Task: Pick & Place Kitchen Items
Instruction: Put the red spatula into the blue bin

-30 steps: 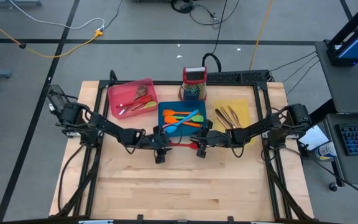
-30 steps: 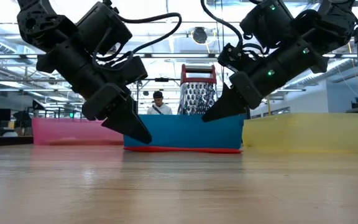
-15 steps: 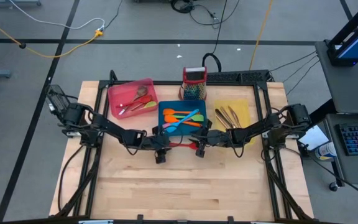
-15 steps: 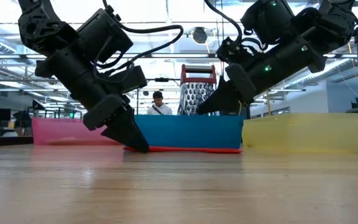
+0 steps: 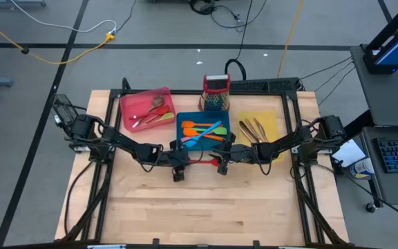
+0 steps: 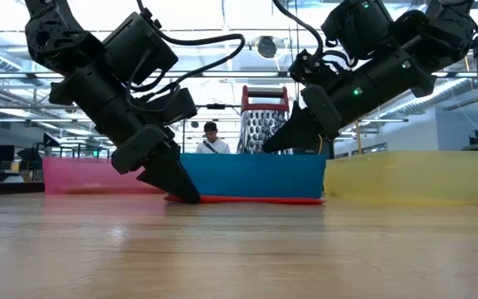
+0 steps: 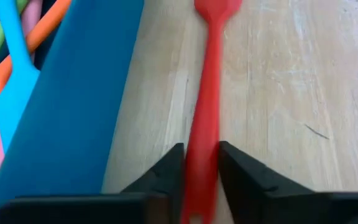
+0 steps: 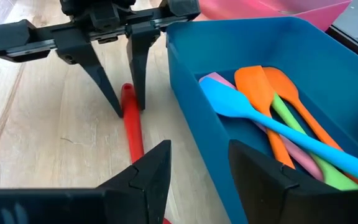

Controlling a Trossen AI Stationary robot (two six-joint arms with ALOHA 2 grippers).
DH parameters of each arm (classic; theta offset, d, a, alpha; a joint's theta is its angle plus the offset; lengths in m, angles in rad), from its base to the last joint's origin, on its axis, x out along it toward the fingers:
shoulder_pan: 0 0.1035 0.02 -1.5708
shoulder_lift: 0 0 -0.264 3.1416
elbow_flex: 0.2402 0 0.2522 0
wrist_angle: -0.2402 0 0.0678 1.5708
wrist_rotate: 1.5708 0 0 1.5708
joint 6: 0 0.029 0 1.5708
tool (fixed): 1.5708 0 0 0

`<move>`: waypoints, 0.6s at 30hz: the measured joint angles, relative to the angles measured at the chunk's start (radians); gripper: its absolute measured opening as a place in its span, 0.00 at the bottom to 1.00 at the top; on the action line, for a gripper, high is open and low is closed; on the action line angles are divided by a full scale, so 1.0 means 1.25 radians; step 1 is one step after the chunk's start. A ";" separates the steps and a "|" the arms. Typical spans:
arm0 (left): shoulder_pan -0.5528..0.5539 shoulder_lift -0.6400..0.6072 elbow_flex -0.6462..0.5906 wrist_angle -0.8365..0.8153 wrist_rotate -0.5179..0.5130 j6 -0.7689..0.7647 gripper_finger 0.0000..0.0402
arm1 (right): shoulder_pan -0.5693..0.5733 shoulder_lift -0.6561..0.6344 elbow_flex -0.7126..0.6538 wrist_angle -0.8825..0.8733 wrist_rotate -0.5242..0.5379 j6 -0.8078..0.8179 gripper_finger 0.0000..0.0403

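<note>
My left gripper (image 7: pixel 201 180) is down on the worktop with its fingers pinching the handle of the red spatula (image 7: pixel 205 93) — it lies flat on the wood, just beside the near wall of the blue tray (image 5: pixel 180 128). My right gripper (image 8: pixel 197 168) hovers spread above the spatula's other end, holding nothing.
</note>
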 joint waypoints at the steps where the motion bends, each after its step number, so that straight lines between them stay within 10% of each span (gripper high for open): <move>1: 0.000 0.000 0.000 -0.001 0.002 0.000 0.22 | 0.000 0.000 0.000 0.000 0.000 0.000 0.39; 18: -0.048 -0.020 -0.002 -0.009 -0.011 -0.014 0.02 | 0.000 0.000 0.000 0.005 -0.091 -0.016 0.39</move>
